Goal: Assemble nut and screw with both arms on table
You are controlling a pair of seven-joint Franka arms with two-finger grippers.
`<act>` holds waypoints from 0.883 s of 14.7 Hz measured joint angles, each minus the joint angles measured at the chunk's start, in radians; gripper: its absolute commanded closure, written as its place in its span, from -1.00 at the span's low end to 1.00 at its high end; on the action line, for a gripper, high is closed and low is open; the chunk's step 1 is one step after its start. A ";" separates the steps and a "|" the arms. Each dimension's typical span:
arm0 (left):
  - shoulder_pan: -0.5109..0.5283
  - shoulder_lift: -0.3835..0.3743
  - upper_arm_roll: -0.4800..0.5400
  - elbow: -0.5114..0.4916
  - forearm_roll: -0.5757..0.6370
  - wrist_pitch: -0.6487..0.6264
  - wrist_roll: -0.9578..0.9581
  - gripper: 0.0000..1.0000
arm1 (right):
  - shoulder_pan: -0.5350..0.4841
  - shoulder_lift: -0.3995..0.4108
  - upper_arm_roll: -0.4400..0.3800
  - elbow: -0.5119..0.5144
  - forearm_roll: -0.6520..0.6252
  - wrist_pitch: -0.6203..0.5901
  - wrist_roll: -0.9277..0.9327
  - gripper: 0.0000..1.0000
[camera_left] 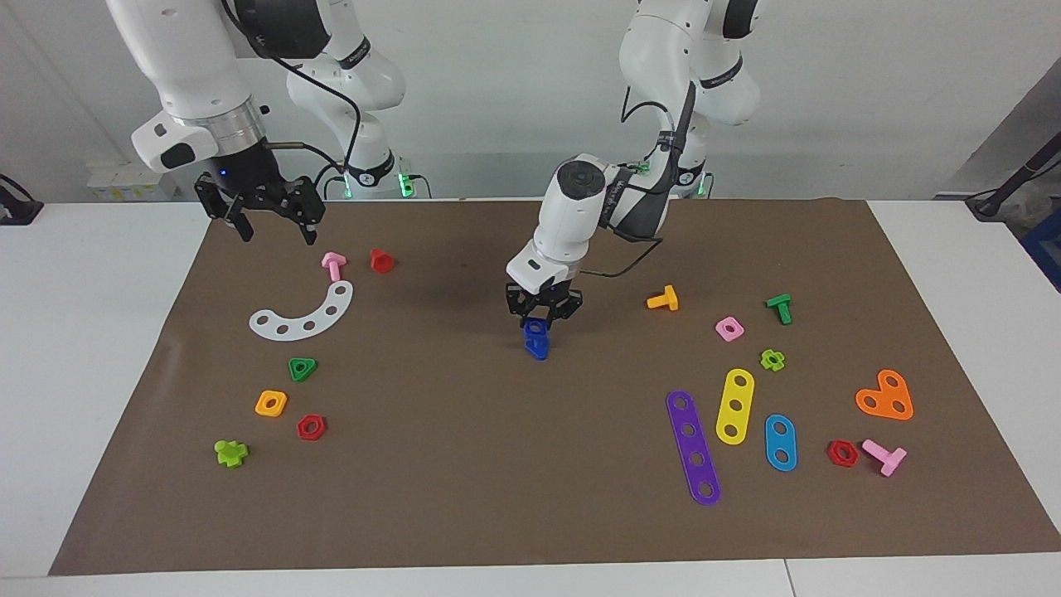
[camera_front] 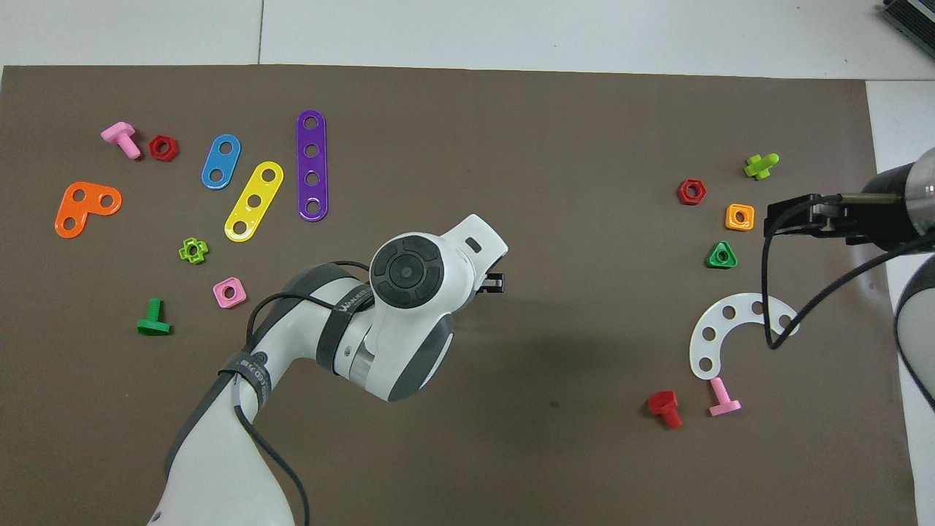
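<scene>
Mid-mat, the left gripper [camera_left: 543, 317] is clamped on the blue nut [camera_left: 537, 327] and screw [camera_left: 538, 347] — the pair hanging from its fingertips, low over the brown mat [camera_left: 497, 464]. The right gripper [camera_left: 273, 228] waits, jaws spread and holding nothing, over the mat's edge at its own end — near the orange nut.

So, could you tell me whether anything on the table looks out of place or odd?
Nothing stands out. The coloured parts lie flat and scattered on the brown mat. The left gripper holds a blue piece at mid-mat; the right gripper hangs open, waiting.
</scene>
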 measured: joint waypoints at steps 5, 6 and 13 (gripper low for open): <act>0.002 0.004 0.014 0.021 0.000 -0.006 0.000 1.00 | 0.000 0.000 0.003 0.000 0.000 -0.016 -0.028 -0.97; 0.004 0.006 0.014 0.029 0.000 -0.007 0.000 1.00 | 0.000 0.000 0.003 0.000 0.000 -0.019 -0.031 -0.97; 0.008 0.025 0.014 0.031 0.000 -0.002 0.000 1.00 | 0.002 0.000 0.003 -0.006 0.000 -0.020 -0.049 -0.97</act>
